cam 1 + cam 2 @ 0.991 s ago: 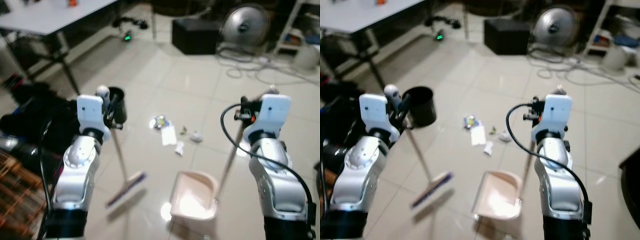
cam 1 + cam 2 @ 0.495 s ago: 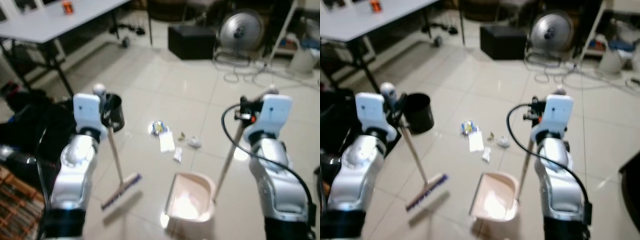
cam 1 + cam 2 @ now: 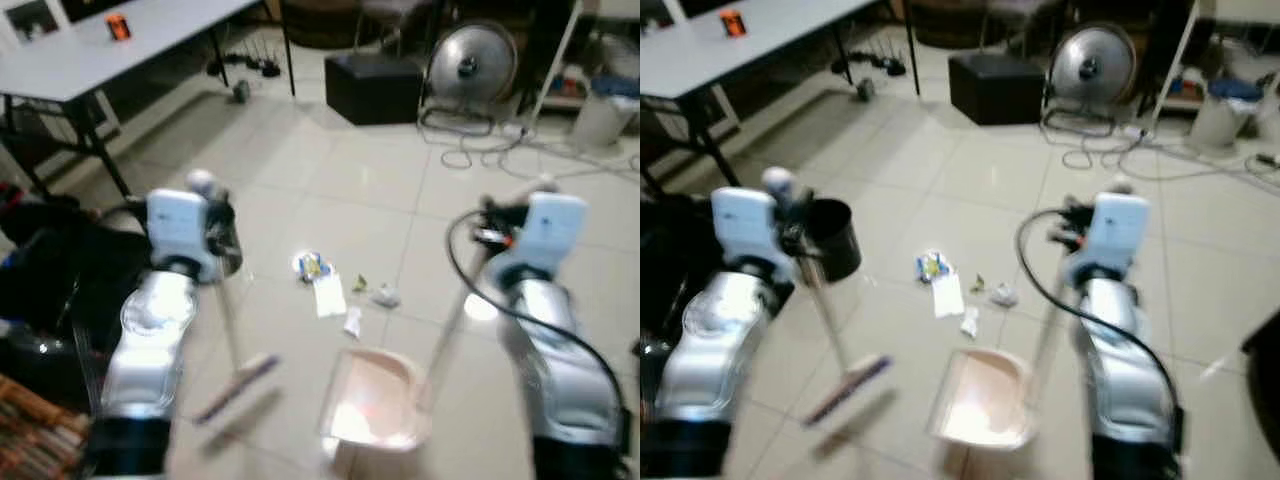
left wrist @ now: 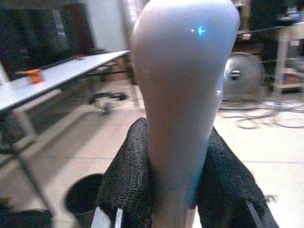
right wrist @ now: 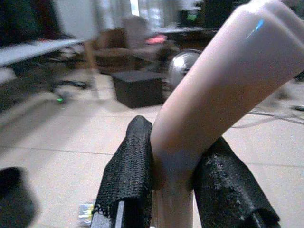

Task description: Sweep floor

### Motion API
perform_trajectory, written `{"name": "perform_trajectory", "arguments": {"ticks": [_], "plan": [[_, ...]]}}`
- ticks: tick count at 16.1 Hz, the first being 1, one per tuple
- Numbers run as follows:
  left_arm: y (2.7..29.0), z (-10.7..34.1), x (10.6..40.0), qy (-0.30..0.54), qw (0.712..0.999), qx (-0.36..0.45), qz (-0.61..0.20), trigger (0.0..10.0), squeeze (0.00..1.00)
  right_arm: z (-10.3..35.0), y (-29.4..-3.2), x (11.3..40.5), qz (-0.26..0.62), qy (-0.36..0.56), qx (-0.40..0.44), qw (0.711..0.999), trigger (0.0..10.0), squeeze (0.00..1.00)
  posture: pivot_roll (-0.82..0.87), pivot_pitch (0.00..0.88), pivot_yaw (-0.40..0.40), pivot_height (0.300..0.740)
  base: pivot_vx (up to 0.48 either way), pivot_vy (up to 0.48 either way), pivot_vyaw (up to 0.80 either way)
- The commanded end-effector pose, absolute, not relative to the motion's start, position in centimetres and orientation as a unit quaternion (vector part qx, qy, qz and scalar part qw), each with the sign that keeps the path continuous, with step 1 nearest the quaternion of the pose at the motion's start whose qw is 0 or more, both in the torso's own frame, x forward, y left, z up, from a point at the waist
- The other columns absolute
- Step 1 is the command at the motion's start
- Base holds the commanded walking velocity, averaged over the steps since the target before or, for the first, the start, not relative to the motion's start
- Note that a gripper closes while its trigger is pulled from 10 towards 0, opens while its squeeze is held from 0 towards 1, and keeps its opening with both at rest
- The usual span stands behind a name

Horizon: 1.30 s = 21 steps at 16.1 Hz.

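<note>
My left gripper (image 4: 173, 176) is shut on the pale top of the broom handle (image 4: 183, 85). The handle runs down to the broom head (image 3: 236, 388) just above the tiled floor, left of the pink dustpan (image 3: 375, 410). My right gripper (image 5: 172, 176) is shut on the dustpan's long pink handle (image 5: 213, 90); the pan hangs just above the floor between my arms. A small heap of litter (image 3: 322, 287), made of wrappers and paper scraps, lies just beyond the pan. A black bin (image 3: 832, 238) stands behind my left arm. The head views are blurred.
A white table (image 3: 100, 50) stands at the far left, with dark bags (image 3: 50, 270) on the floor below it. A black box (image 3: 375, 85), a floor fan (image 3: 470, 60), loose cables (image 3: 500, 150) and a white bucket (image 3: 605, 115) line the far side.
The head camera has shifted, so more of the table and far room shows. Both grippers keep their hold; broom and dustpan stay in about the same places before me.
</note>
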State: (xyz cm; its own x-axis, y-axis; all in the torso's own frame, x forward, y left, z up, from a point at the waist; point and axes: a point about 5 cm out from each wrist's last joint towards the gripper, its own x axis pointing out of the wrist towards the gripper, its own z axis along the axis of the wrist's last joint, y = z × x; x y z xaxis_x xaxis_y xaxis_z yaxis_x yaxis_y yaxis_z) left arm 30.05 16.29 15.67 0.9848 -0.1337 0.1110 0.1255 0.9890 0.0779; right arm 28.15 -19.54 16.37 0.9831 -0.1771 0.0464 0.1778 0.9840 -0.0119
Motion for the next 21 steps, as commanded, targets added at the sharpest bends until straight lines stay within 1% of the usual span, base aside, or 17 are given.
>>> {"name": "perform_trajectory", "arguments": {"ticks": [1, 4, 13, 18, 21], "plan": [[16.73, 16.87, 30.12, -0.084, 0.994, 0.036, -0.061, 10.0, 0.00, 17.27, -19.22, 28.28, -0.092, -0.047, -0.029, 0.994, 10.0, 0.00, 0.04, 0.015, 0.062, 0.740, 0.382, 0.000, 0.00], [16.82, 16.81, 30.20, -0.082, 0.994, 0.041, -0.064, 10.0, 0.00, 16.88, -19.32, 28.30, -0.102, -0.038, -0.041, 0.993, 10.0, 0.00, 0.04, 0.010, 0.067, 0.740, 0.382, 0.000, 0.00], [17.10, 16.96, 30.26, -0.083, 0.993, 0.048, -0.061, 10.0, 0.00, 16.61, -18.76, 28.27, -0.098, -0.044, -0.026, 0.994, 10.0, 0.00, 0.05, 0.001, 0.067, 0.740, 0.379, 0.000, 0.00], [16.80, 16.88, 30.37, -0.083, 0.993, 0.046, -0.065, 10.0, 0.00, 16.57, -18.97, 28.39, -0.102, -0.041, -0.024, 0.994, 10.0, 0.00, 0.05, 0.000, 0.066, 0.740, 0.381, 0.000, -0.59], [16.82, 16.79, 30.35, -0.081, 0.994, 0.045, -0.064, 10.0, 0.00, 16.56, -18.81, 28.36, -0.098, -0.045, -0.026, 0.994, 10.0, 0.00, 0.05, 0.000, 0.066, 0.740, 0.381, 0.000, 0.00]]}}
